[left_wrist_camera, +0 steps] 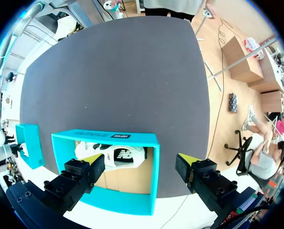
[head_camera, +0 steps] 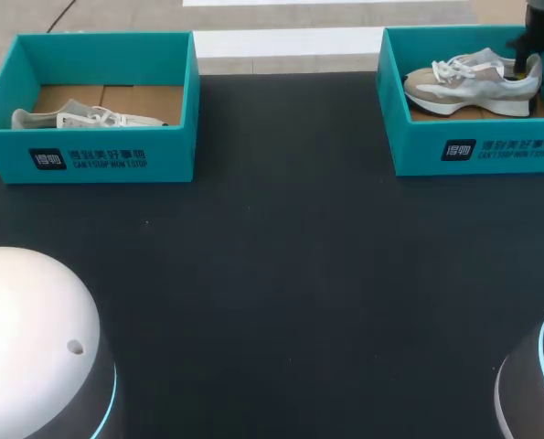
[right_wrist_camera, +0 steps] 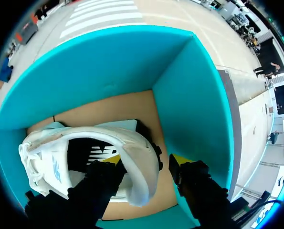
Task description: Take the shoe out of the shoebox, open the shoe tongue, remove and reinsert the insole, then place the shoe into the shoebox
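— How do the fingers of the right gripper (right_wrist_camera: pixel 145 162) stand?

— Apart, gripping nothing. Its fingers (right_wrist_camera: pixel 194 179) straddle the heel of the shoe (right_wrist_camera: pixel 51 162). One is down in the shoe's mouth. The other is outside the heel, with a sliver of the cardboard floor (right_wrist_camera: pixel 103 109) showing between them.

— And around them?

— The shoe stands on its sole inside the shoebox (right_wrist_camera: pixel 189 95), toe pointing away from the fingers. The box's corner wall rises just beyond the outer finger.

— The other arm?

— The left gripper (left_wrist_camera: pixel 141 162) is spread wide and holds nothing. Below and ahead of its fingers (left_wrist_camera: pixel 87 174), the second shoe (left_wrist_camera: pixel 118 155) stands on its sole in the second shoebox (left_wrist_camera: pixel 103 137). Past that box stretches the black table (left_wrist_camera: pixel 118 71).
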